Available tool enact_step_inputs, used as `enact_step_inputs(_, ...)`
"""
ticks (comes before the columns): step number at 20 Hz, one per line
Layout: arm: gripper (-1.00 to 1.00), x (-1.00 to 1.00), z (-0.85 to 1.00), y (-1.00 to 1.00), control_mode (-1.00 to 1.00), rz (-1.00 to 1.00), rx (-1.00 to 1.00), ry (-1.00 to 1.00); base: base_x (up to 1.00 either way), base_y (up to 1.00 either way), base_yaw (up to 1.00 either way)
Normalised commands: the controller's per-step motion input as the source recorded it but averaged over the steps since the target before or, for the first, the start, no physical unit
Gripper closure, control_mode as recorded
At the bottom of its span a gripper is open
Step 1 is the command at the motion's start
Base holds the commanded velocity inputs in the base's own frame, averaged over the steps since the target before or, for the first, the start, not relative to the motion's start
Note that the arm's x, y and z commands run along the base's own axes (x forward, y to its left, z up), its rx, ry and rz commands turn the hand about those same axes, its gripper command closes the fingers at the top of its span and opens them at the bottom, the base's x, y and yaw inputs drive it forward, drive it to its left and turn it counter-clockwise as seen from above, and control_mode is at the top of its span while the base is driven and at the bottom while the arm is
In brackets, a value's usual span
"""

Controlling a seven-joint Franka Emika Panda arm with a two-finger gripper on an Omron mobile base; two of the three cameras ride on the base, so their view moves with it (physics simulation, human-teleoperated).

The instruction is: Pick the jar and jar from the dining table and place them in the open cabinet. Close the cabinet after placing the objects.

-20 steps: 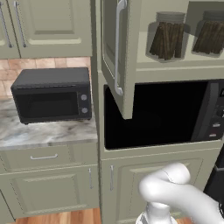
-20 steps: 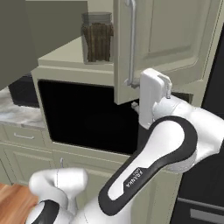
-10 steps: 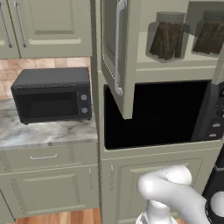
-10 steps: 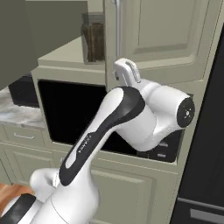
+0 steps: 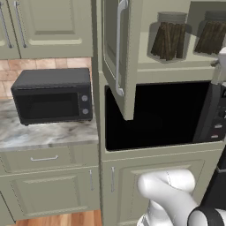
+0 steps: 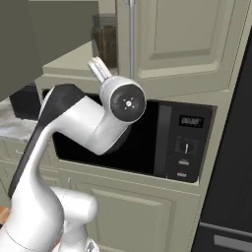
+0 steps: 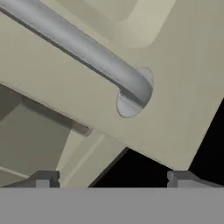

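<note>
Silver bar handle [image 7: 87,52] sits right in front of the claw [image 7: 113,177], whose two tips stand apart and hold nothing. Behind it, at twelve o'clock, the green cabinet door [image 5: 118,53] hangs open. Farther back, both jars [image 5: 168,36] [image 5: 212,34] stand on the shelf. Closing comes next, I think: push the door shut.

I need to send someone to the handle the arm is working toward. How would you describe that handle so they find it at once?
Start at the big black built-in oven in the sage-green tall unit. Directly above it, the sage-green raised-panel cabinet door stands swung open beside a shelf with two clear glass jars of brown sticks. The long vertical silver bar handle is on that door, the right-hand one of the two doors ajar.
</note>
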Motion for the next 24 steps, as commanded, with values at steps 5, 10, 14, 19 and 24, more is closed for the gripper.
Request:
enact_step_inputs(5, -1.00, 0.39, 0.21, 0.50, -1.00, -0.19, -0.18, 0.00, 0.00, 0.00, 0.00)
enact_step_inputs(10, -1.00, 0.89, 0.19, 0.06, -1.00, -0.03, -0.14, 0.02, 0.00, 0.00, 0.00)
enact_step_inputs(14, -1.00, 0.91, 0.16, -0.04, -1.00, 0.00, -0.10, 0.05, 0.00, 0.00, 0.00)
enact_step_inputs(19, -1.00, 0.74, 0.04, 0.00, -1.00, 0.00, -0.10, 0.02, 0.00, 0.00, 0.00)
enact_step_inputs(24, -1.00, 0.77, 0.13, 0.00, -1.00, 0.03, -0.08, 0.00, 0.00, 0.00, 0.00)
